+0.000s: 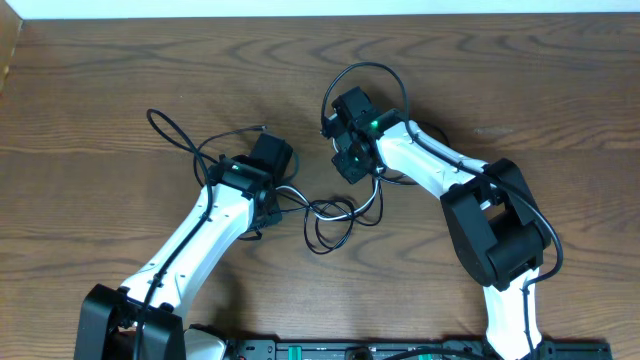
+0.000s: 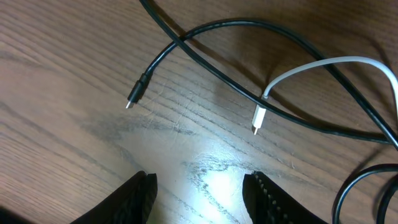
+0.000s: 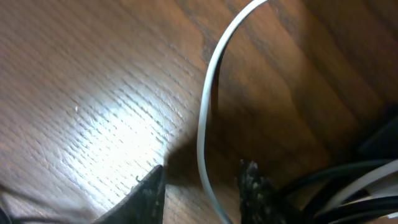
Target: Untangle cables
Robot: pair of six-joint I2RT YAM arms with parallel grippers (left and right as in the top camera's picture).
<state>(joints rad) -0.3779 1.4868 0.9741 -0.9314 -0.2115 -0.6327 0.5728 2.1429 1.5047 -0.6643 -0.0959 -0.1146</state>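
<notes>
Both claws are released, but the white cable (image 3: 208, 93) runs lengthwise right through the gap of my right claw (image 3: 202, 173), so it's better placed than my left claw (image 2: 199, 180).

Cables (image 1: 330, 210) obstruct the table (image 1: 90, 90) centre; left side passable.

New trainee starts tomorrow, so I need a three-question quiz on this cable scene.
1. True or false: the left gripper is open, with nothing between its fingers.
2. Between the fingers of the right gripper runs which cable? A black, B white, C red.
3. How many plug ends show in the left wrist view?
Key: 1 true; 2 B, the white cable; 3 two, the black plug and the white plug.
</notes>
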